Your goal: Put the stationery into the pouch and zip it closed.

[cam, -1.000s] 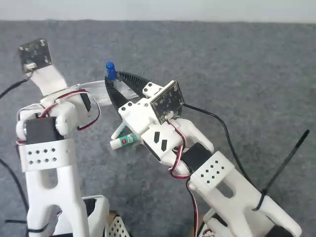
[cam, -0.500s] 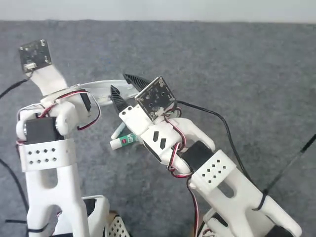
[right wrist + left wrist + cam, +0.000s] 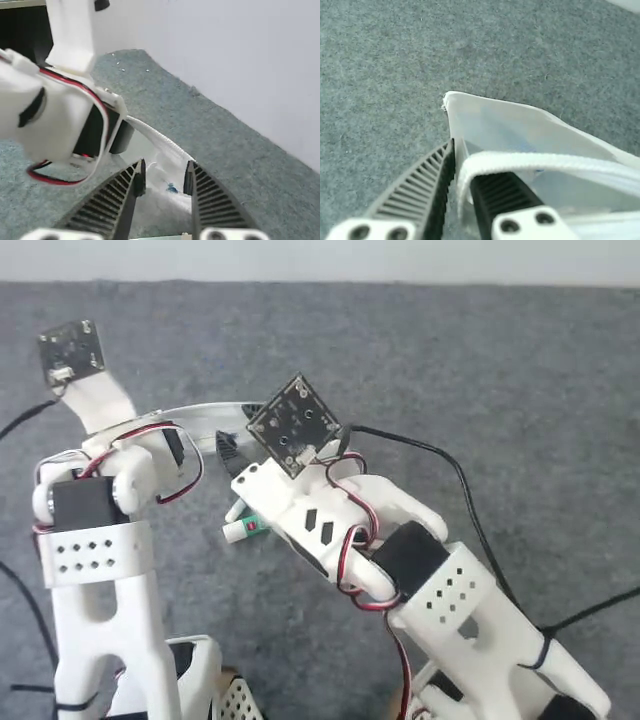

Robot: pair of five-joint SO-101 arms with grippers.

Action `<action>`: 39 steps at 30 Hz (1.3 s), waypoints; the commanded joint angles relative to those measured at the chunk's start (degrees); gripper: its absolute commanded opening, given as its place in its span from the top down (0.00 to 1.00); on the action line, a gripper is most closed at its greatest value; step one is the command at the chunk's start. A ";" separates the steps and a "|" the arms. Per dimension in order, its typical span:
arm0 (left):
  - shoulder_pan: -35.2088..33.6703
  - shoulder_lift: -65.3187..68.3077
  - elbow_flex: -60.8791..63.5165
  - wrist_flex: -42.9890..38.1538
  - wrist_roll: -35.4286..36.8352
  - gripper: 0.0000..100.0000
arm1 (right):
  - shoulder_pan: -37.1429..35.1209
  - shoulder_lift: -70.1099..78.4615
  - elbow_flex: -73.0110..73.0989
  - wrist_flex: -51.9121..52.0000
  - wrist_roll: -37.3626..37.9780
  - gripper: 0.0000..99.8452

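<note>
From the left wrist, the left gripper [image 3: 461, 161] is clenched on the zip rim of the translucent white pouch [image 3: 520, 125]. The right wrist shows the right gripper [image 3: 164, 174] parted, empty, just over its mouth, a blue bit [image 3: 171, 189] inside. Grey carpet [image 3: 395, 50] underneath; white wall [image 3: 225, 60] behind.

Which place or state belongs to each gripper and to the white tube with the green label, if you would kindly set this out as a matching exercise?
Things:
1. black ribbed left gripper
2. black ribbed right gripper
3. white tube with a green label

Places or states:
A. lying on the grey carpeted table
B. shut on the rim of the translucent white pouch
C. open, above the pouch

Pairs: 1-B, 2-C, 3-A
</note>
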 commanded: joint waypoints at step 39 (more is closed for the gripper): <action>-17.14 -0.35 0.84 -6.95 4.22 0.99 | 4.79 18.42 4.75 16.84 6.24 0.88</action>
